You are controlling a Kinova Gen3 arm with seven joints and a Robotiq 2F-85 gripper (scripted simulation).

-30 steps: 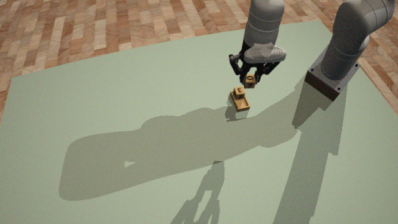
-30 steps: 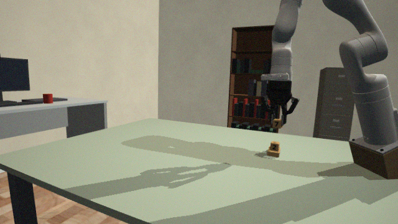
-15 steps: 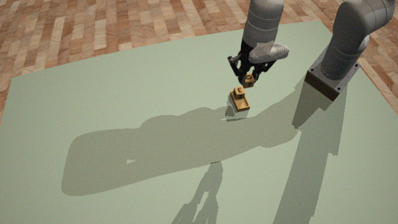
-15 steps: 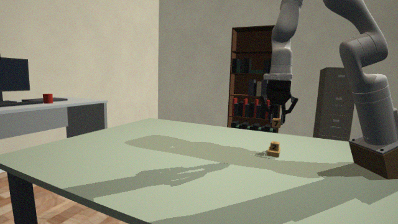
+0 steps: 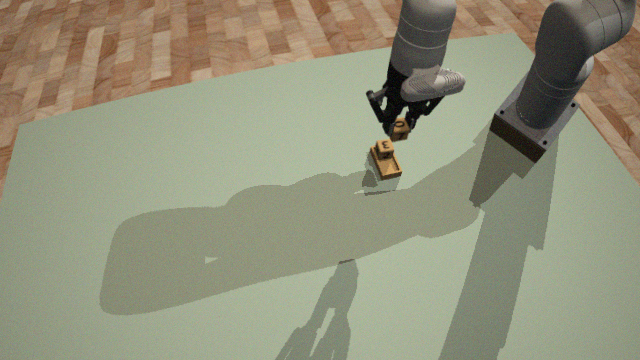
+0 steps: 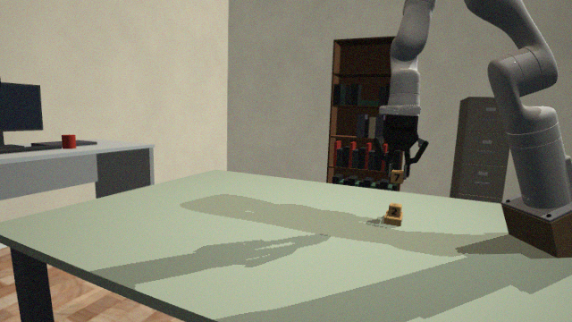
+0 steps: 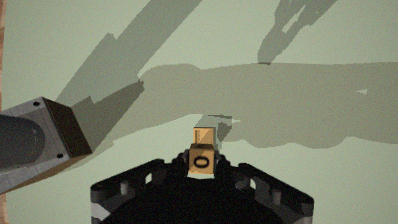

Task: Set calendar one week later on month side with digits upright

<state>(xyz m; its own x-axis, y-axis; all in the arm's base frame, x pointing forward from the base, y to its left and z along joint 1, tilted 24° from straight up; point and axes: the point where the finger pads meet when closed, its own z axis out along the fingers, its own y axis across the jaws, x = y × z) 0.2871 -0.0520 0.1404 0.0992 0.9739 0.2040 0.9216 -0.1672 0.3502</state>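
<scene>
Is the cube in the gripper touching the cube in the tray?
Apart. In the exterior view the held cube hangs in the gripper, high above the cube in the tray, with the green table top showing between them.

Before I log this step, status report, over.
Pincer shut on one cube, aloft. Other cube sits in tray. Nothing between them.
</scene>
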